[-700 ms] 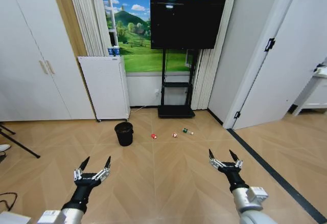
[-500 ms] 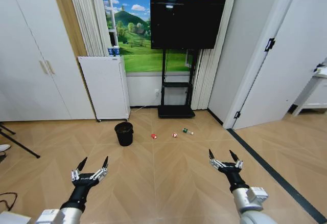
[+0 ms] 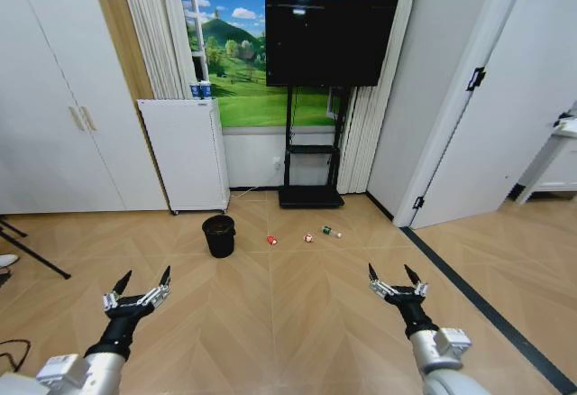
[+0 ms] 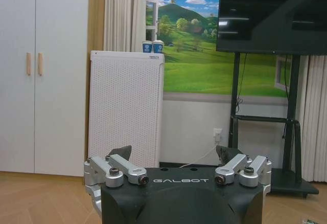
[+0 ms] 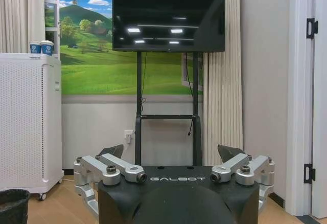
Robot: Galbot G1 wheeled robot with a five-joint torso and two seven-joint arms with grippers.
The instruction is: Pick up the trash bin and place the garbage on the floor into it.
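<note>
Herringbone wood floor (image 3: 297,314) runs from my arms to the far wall, where a white perforated cabinet (image 3: 186,153) stands beside a black television (image 3: 331,40) on a stand. I count one trash bin (image 3: 218,235), small, black and round, on the floor just in front of the cabinet. To its right lie three bits of garbage in a loose row: a red-and-white piece (image 3: 271,240) nearest the bin, a second red-and-white piece (image 3: 307,237), then a green-and-white plastic bottle (image 3: 331,232). They are too small for me to read any markings. Two blue-and-white paper cups (image 3: 199,90) sit on top of the cabinet. My left tool (image 3: 140,286) is held level well above the floor with its fingers spread wide, holding nothing, well short of the bin. My right tool (image 3: 393,279) is likewise wide and empty. From the right wrist camera, only the bin's rim pokes in at the corner (image 5: 13,204).
</note>
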